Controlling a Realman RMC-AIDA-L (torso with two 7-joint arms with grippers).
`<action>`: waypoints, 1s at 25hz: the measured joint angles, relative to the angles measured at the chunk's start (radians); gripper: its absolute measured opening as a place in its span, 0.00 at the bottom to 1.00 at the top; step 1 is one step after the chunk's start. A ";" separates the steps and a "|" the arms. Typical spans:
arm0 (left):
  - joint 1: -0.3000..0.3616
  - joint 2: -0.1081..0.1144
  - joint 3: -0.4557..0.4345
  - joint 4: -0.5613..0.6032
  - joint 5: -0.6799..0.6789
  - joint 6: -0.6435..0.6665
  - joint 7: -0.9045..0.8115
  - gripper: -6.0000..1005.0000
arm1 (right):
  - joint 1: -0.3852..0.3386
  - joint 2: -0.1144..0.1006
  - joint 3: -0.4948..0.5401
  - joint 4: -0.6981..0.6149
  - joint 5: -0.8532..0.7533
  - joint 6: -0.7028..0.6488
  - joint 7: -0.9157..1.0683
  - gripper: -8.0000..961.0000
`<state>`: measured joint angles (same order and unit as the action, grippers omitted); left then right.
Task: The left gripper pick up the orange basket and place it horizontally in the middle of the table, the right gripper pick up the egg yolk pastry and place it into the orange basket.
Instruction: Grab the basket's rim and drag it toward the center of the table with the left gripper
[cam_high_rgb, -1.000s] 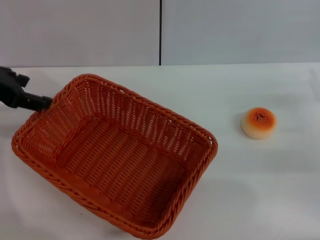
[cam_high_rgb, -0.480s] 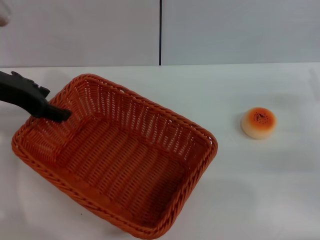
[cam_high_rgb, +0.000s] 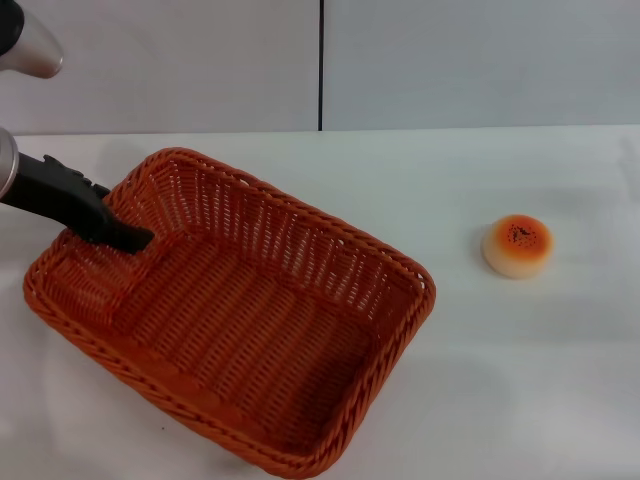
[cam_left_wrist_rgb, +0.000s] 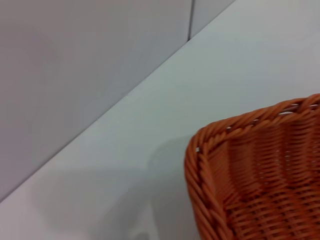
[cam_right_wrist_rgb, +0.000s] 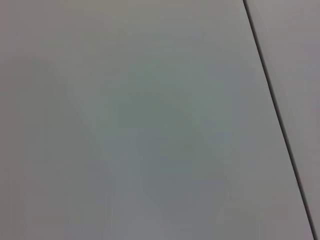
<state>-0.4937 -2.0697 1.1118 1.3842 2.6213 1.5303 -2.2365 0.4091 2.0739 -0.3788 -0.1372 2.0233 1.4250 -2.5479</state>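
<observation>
The orange basket lies at an angle on the left half of the white table, one corner pointing at the front edge. My left gripper reaches in from the left across the basket's far left rim, its black tip down inside against the short left wall. The left wrist view shows only a braided corner of the basket, bare table and the grey wall. The egg yolk pastry sits alone on the table to the right, well apart from the basket. The right gripper is out of view; its wrist camera sees only a grey wall.
A grey panelled wall with a dark vertical seam runs behind the table's far edge. White tabletop lies between the basket and the pastry.
My left gripper has moved rightward and down, from outside the basket's far left rim to inside it. Neither the basket nor the pastry has moved.
</observation>
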 joint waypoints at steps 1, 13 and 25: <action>0.000 0.000 0.005 -0.007 0.004 -0.011 0.000 0.73 | 0.000 0.000 0.000 0.000 0.000 -0.004 0.000 0.62; -0.017 0.000 0.055 -0.032 0.103 -0.024 -0.012 0.72 | 0.003 0.002 0.000 0.002 0.000 -0.028 0.000 0.62; -0.068 -0.003 0.067 -0.026 0.160 0.084 -0.036 0.71 | 0.019 0.002 0.002 -0.001 0.017 -0.041 0.000 0.62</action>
<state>-0.5616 -2.0724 1.1791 1.3585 2.7817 1.6142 -2.2725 0.4284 2.0755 -0.3770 -0.1384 2.0406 1.3842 -2.5479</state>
